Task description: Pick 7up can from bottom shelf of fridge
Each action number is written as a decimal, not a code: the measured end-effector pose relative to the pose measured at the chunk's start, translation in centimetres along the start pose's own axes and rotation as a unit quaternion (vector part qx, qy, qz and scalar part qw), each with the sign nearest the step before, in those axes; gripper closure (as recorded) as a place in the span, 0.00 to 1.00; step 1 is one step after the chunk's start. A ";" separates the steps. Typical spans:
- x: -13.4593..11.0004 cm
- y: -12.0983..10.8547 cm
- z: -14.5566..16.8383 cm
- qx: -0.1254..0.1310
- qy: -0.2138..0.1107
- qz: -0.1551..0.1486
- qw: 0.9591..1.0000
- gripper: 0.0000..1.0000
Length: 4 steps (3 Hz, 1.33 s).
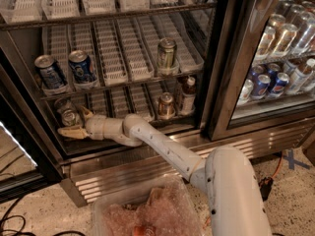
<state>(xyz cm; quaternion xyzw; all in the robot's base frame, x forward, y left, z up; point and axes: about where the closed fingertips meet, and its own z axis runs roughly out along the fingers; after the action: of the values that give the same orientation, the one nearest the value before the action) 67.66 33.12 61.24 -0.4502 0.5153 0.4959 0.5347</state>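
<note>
The fridge [224, 73] stands with its left door open. On the bottom shelf [123, 104], at the far left, stands the pale silver-green 7up can [70, 117], with a second pale can [61, 103] just behind it. My gripper [76, 123] has reached into that lane at the end of the white arm. Its fingers are spread, one tan finger [68, 132] in front of the can and the other [87, 113] behind its right side, so the can sits between them. The can stands upright on the shelf.
Two blue Pepsi cans [81, 65] stand on the shelf above, and a gold-green can [167, 53] further right. A brownish-red can [166, 104] and a dark bottle [187, 95] stand on the bottom shelf's right. A clear plastic bin [147, 210] lies below my arm. The right door [280, 58] is closed.
</note>
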 end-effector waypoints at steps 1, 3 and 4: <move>-0.4 -0.1 -0.4 0.000 0.000 0.000 1.000 0.66; -1.0 -0.1 -0.8 0.000 0.000 0.000 1.000 1.00; -3.7 1.6 -0.1 -0.029 -0.014 -0.026 0.999 1.00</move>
<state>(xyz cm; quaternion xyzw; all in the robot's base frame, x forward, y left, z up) 66.19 32.95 64.98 -0.4721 0.4815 0.5031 0.5406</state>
